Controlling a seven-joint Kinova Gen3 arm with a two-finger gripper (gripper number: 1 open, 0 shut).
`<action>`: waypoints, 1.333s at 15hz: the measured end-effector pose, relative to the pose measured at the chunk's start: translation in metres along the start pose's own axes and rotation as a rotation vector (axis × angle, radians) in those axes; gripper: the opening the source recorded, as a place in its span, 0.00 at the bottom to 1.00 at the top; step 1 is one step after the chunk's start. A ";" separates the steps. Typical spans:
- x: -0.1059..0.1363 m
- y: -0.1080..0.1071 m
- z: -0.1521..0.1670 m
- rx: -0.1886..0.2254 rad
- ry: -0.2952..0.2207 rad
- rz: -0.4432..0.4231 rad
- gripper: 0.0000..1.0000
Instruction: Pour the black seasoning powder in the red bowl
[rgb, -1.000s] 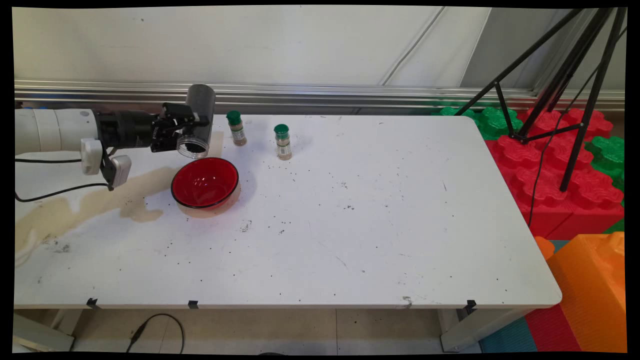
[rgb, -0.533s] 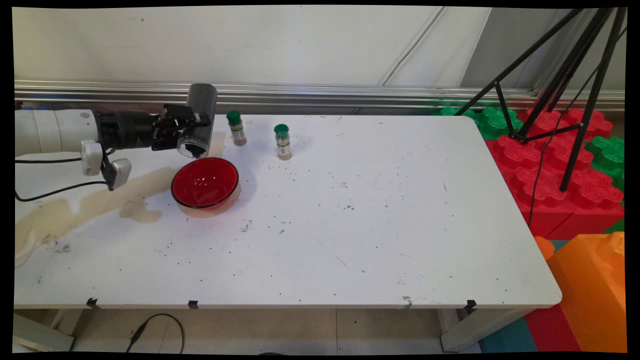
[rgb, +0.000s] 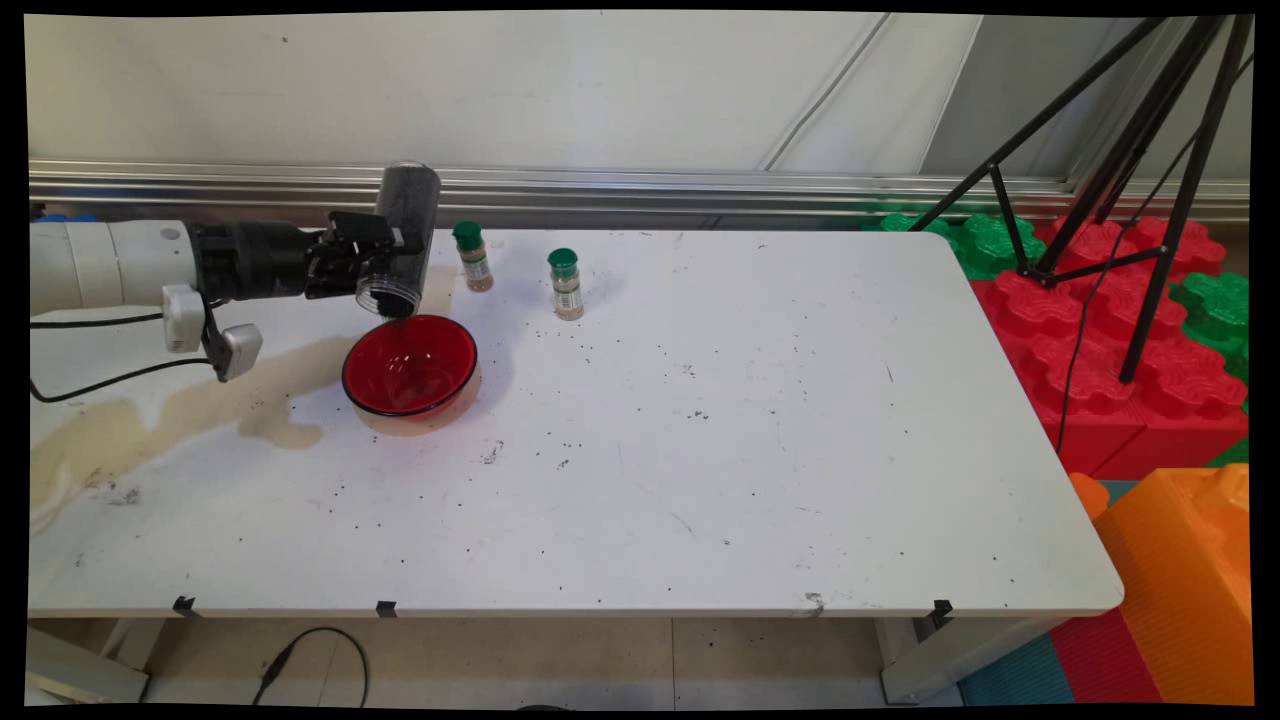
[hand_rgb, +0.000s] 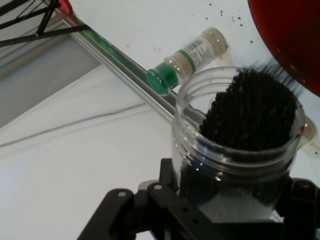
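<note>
Tipping over the red bowl (rgb: 410, 366), the clear jar (rgb: 400, 245) apparently spills dark grains.

clear jar (rgb: 403, 236) – dark granules, tilted mouth-down, held by tool (rgb: 375, 252) | red bowl (rgb: 410, 366) – directly below

Table contents, by kind:

- Clear jar (rgb: 402, 240) of dark grains, open-mouthed: one.
- Red bowl (rgb: 410, 365): one.
- Green-capped spice bottles: two, the left bottle (rgb: 472, 257) and the right bottle (rgb: 565, 284).
- White table (rgb: 700, 450): one.
- Tan spill stain (rgb: 180, 410) on the tabletop: one.

Beyond the table:

- Black tripod (rgb: 1120, 190): one.
- Orange block (rgb: 1180, 580): one.
- Red and green interlocking blocks (rgb: 1080, 330): several; number cannot be told.
</note>
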 end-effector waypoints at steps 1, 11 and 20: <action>0.000 0.000 0.000 0.002 0.001 0.007 0.00; 0.001 0.000 -0.003 0.017 0.005 0.050 0.00; 0.000 0.000 -0.003 0.023 0.006 0.066 0.00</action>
